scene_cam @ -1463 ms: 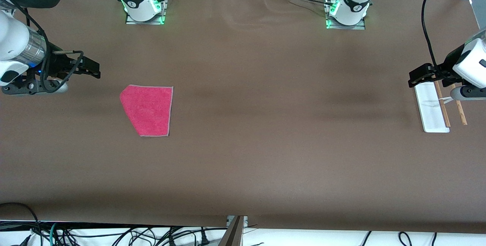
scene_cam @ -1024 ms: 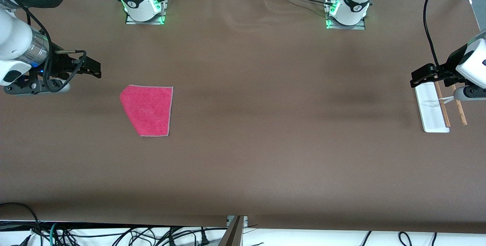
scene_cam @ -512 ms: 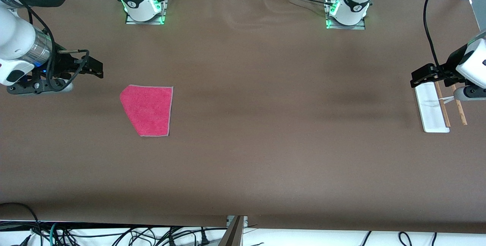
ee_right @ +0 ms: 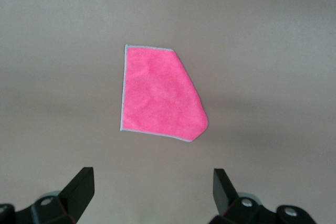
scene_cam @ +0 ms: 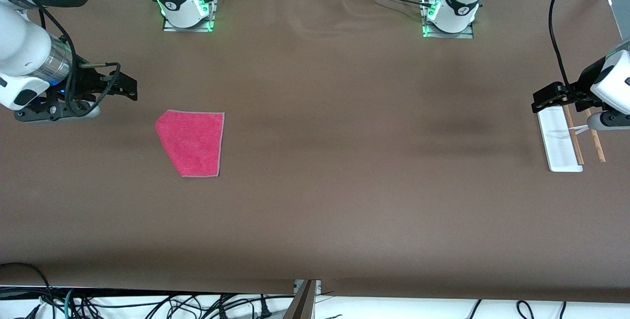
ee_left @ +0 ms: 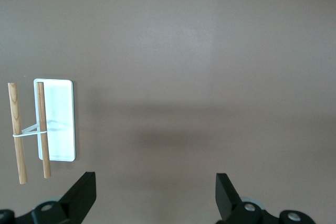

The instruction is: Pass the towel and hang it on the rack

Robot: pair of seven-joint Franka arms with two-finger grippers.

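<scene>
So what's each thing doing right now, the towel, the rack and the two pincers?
towel: lying flat on the table, nothing holding it.
rack: standing bare, no towel on its rods.
right pincer: open, empty, near the towel.
left pincer: open, empty, above the rack's end.

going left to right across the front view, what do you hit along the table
right pincer up off the table → towel lying flat → long bare stretch of the table → left pincer over the rack's end → rack, white base first, then its two wooden rods
</scene>
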